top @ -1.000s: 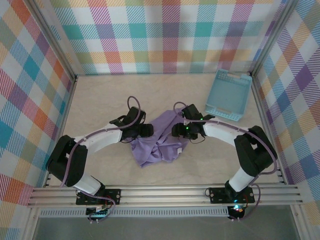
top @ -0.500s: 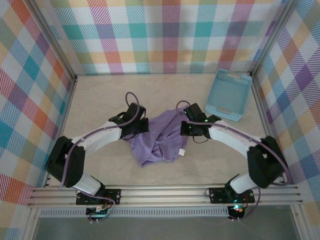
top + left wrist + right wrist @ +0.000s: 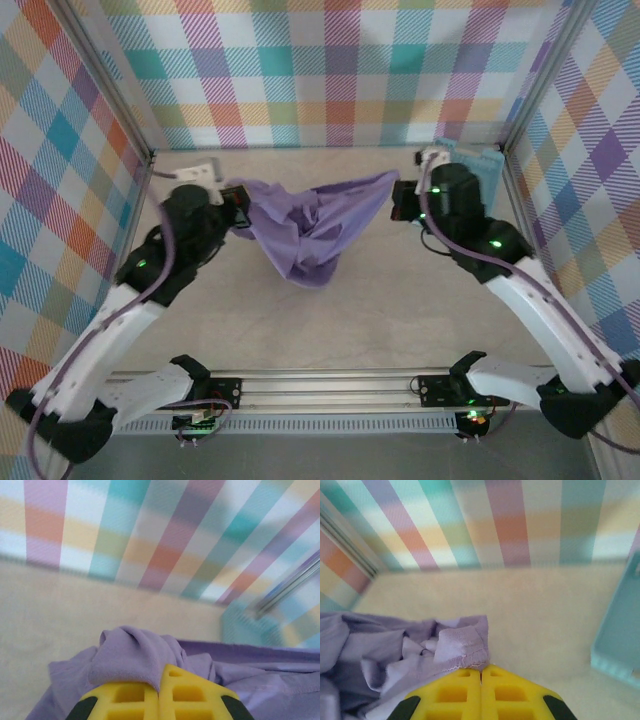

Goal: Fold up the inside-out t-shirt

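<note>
Left jaws: pressed together, pinching a rolled fold of the t-shirt (image 3: 135, 655). Right jaws: pressed together, pinching a hemmed corner of the same garment.

From each grip the fabric runs inboard: rightward from the left jaws, leftward from the right jaws. In the top view the upper edge spans from grip to grip, so the long axis lies left to right, across the far half of the table (image 3: 350, 320). The middle sags toward the near side in a bunched belly. Whether it touches the table cannot be told.

Neither arm is nearer, as each holds one end. The basket (image 3: 620, 645) sits beyond the right arm (image 3: 530, 290), clear of the span.

Judgement: the next move depends on keeping this span taut and level while the garment is laid flat.
</note>
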{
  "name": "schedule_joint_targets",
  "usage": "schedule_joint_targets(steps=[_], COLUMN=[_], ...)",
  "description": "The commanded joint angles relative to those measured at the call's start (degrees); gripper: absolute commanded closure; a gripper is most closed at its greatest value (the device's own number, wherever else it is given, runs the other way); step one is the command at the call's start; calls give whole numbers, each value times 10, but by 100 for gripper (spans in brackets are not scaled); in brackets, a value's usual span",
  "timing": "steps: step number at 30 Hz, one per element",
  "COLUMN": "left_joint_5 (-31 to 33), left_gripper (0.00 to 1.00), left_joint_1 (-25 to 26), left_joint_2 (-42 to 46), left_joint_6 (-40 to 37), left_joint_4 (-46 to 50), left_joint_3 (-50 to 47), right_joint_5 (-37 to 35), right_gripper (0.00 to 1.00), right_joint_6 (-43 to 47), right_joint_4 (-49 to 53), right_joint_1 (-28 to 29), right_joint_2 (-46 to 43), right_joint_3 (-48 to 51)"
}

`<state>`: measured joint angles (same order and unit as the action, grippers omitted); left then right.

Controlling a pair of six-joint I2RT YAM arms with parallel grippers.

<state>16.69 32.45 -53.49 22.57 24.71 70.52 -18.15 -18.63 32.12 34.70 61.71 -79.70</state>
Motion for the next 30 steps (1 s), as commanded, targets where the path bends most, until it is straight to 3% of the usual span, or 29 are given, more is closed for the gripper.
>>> schedule_joint_targets(steps=[1, 5, 8, 11, 13, 15, 17, 20, 25, 30], left_joint_5=[21, 50, 136, 219, 239, 216, 152, 87, 94, 36], left_gripper=[100, 100, 100, 100, 100, 100, 100, 100, 100, 100], left_joint_1=[-4, -4, -7, -18, -31, -51, -77, -92, -92, -92], left_joint_2=[53, 35, -31, -115, -161, -181, -173, -112, 15, -16], left_joint_6=[-23, -36, -22, 5, 26, 41, 52, 46, 45, 38], left_joint_4=[-10, 32, 107, 184, 220, 229, 213, 164, 81, 89], left_joint_3=[15, 3, 7, 24, 38, 42, 39, 28, -32, -94], right_joint_5=[-37, -65, -106, -124, -107, -52, 4, 31, 11, 51], right_gripper=[100, 100, 100, 100, 100, 100, 100, 100, 100, 100], right_joint_6=[40, 55, 57, 27, -14, -52, -62, -47, -73, -107], right_joint_4=[1, -5, 2, 33, 68, 82, 77, 64, 78, 65], right_joint_1=[-1, -2, -6, -47, -97, -151, -183, -184, -184, -184], right_joint_2=[-44, -55, -37, -5, 13, 20, 16, -2, -52, -70], right_joint_3=[-37, -27, 2, 15, 9, 10, 13, 8, 68, 220])
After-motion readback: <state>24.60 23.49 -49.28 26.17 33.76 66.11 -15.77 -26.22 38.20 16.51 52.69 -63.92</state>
